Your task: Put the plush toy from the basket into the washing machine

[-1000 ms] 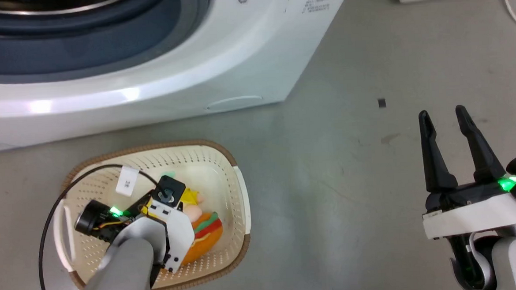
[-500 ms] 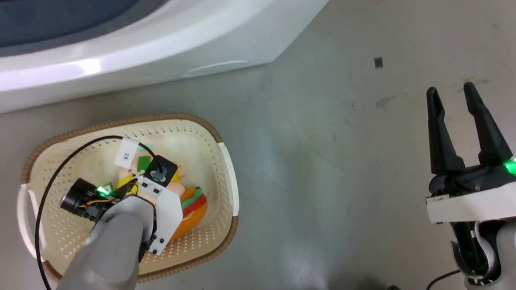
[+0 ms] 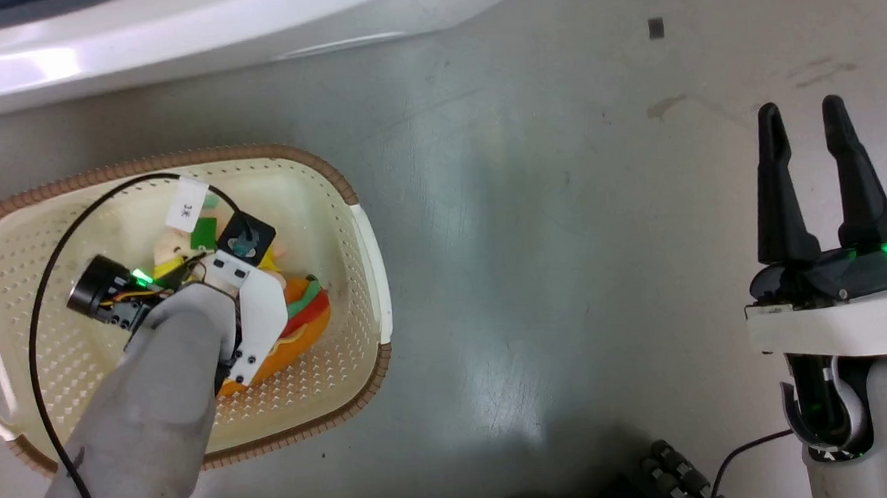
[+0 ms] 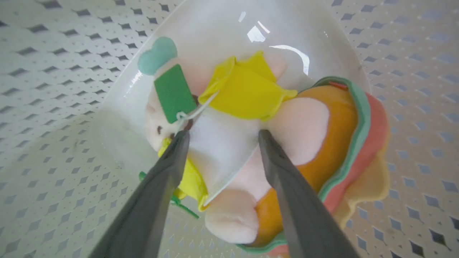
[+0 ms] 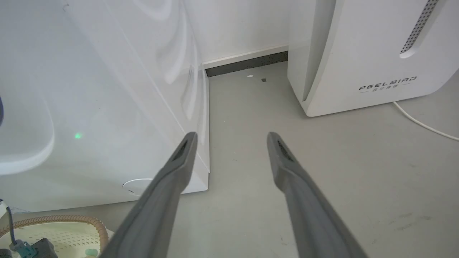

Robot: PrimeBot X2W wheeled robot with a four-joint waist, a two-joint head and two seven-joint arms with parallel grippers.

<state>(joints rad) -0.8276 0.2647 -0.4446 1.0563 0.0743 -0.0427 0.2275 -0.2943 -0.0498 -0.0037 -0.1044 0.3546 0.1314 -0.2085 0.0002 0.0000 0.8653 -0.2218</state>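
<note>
1. plush toy (image 4: pixel 247 89) lies in the basket (image 4: pixel 53 89) right at the left hand (image 4: pixel 222 134) fingertips, long axis roughly across the gap, burger base out past one finger
2. left hand spread, fingers straddling toy's white middle, not yet pinching
3. right hand (image 3: pixel 799 113) spread, empty, well apart from the toy; left is nearer

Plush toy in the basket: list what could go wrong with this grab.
1. The left gripper has its jaws open astride the plush toy, at its white bib beside the green tag. Closing may pinch only loose cloth, so the toy could slip on lifting.
2. The arm's black cable loops above the basket. It might snag the rim on the way up.
</note>
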